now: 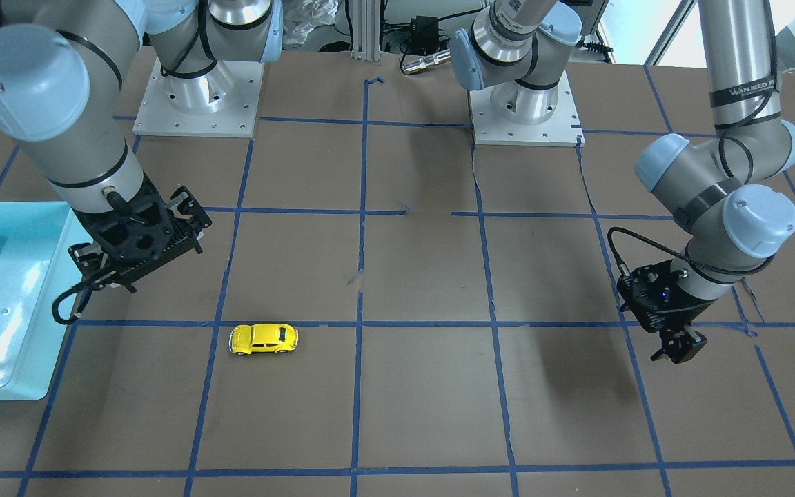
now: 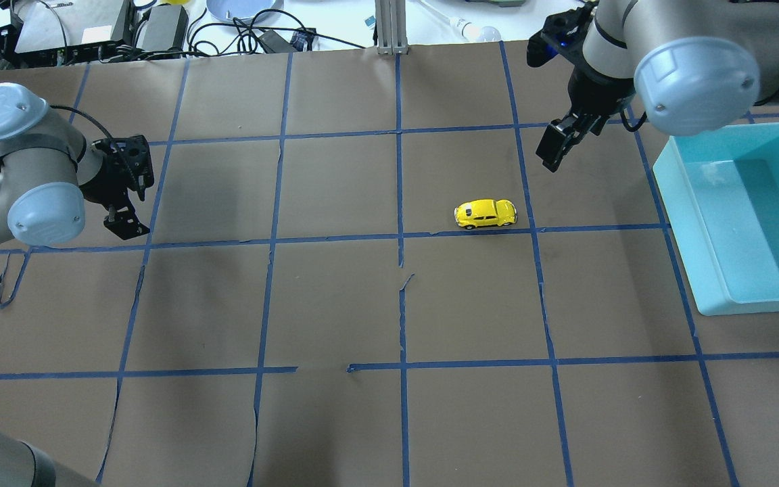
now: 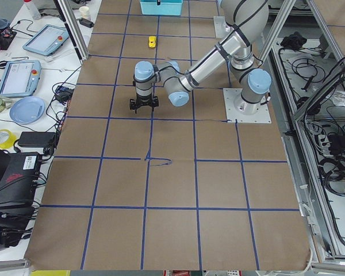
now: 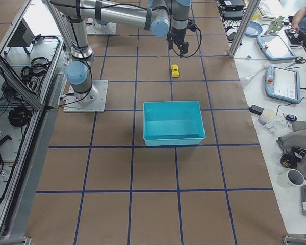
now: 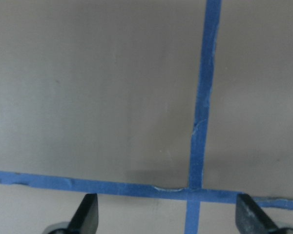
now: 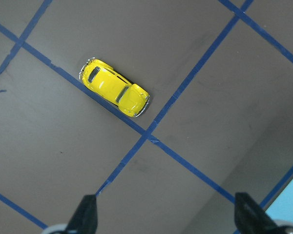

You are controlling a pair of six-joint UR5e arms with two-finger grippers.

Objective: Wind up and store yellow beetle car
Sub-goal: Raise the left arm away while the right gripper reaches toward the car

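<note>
Item: yellow beetle car (image 6: 115, 87), beyond right gripper's (image 6: 166, 214) spread, empty fingers; off-centre pinch could squirt it away; left gripper (image 5: 166, 214) spread too.

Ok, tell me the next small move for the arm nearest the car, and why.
Probably shift the right tool across until it is centred over the yellow beetle car, ready to descend. The car sits untouched on its wheels by a blue tape line, the tool hangs open beside and above it, and the left tool is far across the table.
</note>
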